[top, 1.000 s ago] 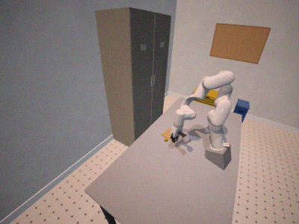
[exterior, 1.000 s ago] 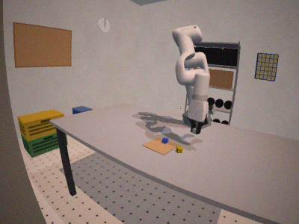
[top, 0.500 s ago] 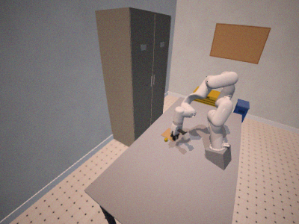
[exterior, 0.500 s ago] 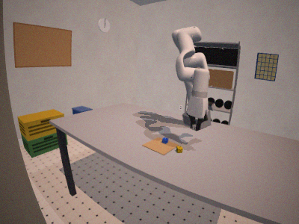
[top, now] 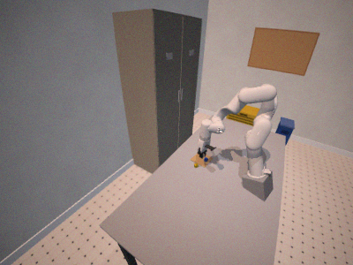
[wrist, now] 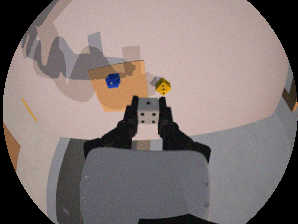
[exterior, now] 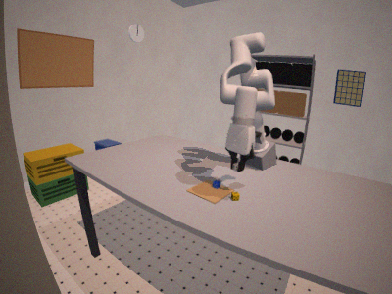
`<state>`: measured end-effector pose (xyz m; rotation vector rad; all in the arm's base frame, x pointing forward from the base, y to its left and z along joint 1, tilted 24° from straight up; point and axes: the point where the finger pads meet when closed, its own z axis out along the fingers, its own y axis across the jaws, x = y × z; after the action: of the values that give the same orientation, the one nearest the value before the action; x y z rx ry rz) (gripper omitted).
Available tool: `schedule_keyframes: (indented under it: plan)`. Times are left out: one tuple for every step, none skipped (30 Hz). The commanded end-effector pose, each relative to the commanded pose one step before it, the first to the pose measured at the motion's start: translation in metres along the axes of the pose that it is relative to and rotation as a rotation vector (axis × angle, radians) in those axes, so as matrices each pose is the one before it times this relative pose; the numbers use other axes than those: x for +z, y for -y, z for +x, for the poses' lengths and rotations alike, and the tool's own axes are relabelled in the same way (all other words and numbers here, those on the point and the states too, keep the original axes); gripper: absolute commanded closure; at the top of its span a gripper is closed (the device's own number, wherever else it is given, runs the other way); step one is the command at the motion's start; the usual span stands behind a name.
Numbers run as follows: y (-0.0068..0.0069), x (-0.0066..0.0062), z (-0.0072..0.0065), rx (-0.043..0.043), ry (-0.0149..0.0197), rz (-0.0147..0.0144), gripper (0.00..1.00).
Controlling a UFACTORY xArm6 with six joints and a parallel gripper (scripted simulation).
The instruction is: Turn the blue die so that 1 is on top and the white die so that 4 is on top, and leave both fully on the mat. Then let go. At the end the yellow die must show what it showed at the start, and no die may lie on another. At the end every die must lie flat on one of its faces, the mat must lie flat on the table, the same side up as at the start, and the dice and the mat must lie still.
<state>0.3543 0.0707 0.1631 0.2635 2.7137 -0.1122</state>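
Note:
My gripper (top: 201, 154) (exterior: 237, 168) (wrist: 148, 104) is shut on the white die (wrist: 148, 117), held above the table near the mat. In the wrist view the die's larger visible face shows four pips and its narrower one a single pip. The orange mat (top: 195, 159) (exterior: 202, 191) (wrist: 107, 102) lies flat on the table. The blue die (top: 206, 160) (exterior: 217, 184) (wrist: 113, 80) sits on the mat; its pips are too small to read surely. The yellow die (top: 196, 165) (exterior: 235, 196) (wrist: 163, 86) lies on the table just off the mat. Its top number is unclear.
The grey table (top: 176, 208) (exterior: 304, 216) carries the arm's base block (top: 258, 185) (exterior: 265, 159). The arm's shadows fall across the table and part of the mat. A tall cabinet (top: 154, 88) stands beyond the table edge.

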Motion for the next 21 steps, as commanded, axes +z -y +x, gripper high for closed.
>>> schedule_keyframes:
  plan:
    - [0.02553,0.00352,-0.04308,-0.06228,-0.02302,-0.02741,0.79]
    - [0.00000,0.00000,0.00000,0.00000,0.00000,0.00000,0.79]
    - [0.01058,-0.00058,-0.01049,-0.01610,0.00260,-0.00036,0.79]
    - [0.01005,-0.00056,-0.00898,-0.01442,0.00298,-0.00009,0.79]
    - [0.00000,0.00000,0.00000,0.00000,0.00000,0.00000,0.79]
    - [0.00902,-0.00051,-0.00735,-0.01236,0.00302,0.00014,0.79]
    - [0.00000,0.00000,0.00000,0.00000,0.00000,0.00000,0.79]
    - [0.00757,-0.00043,-0.00570,-0.01001,0.00274,0.00029,0.79]
    - [0.00585,-0.00034,-0.00413,-0.00753,0.00223,0.00033,0.79]
    - [0.00402,-0.00023,-0.00271,-0.00509,0.00158,0.00028,0.79]
    - [0.00231,-0.00013,-0.00151,-0.00289,0.00093,0.00018,0.79]
    - [0.00000,0.00000,0.00000,0.00000,0.00000,0.00000,0.79]
    - [0.00000,0.00000,0.00000,0.00000,0.00000,0.00000,0.79]
    - [0.00094,-0.00005,-0.00060,-0.00117,0.00038,0.00008,0.79]
    - [0.00015,-0.00001,-0.00009,-0.00018,0.00006,0.00001,0.79]
    - [0.00000,0.00000,0.00000,0.00000,0.00000,0.00000,0.79]
    - [0.00000,0.00000,0.00000,0.00000,0.00000,0.00000,0.79]
    - [0.00000,0.00000,0.00000,0.00000,0.00000,0.00000,0.79]
    - [0.00000,0.00000,0.00000,0.00000,0.00000,0.00000,0.79]
    - [0.00000,0.00000,0.00000,0.00000,0.00000,0.00000,0.79]
    - [0.00000,0.00000,0.00000,0.00000,0.00000,0.00000,0.79]
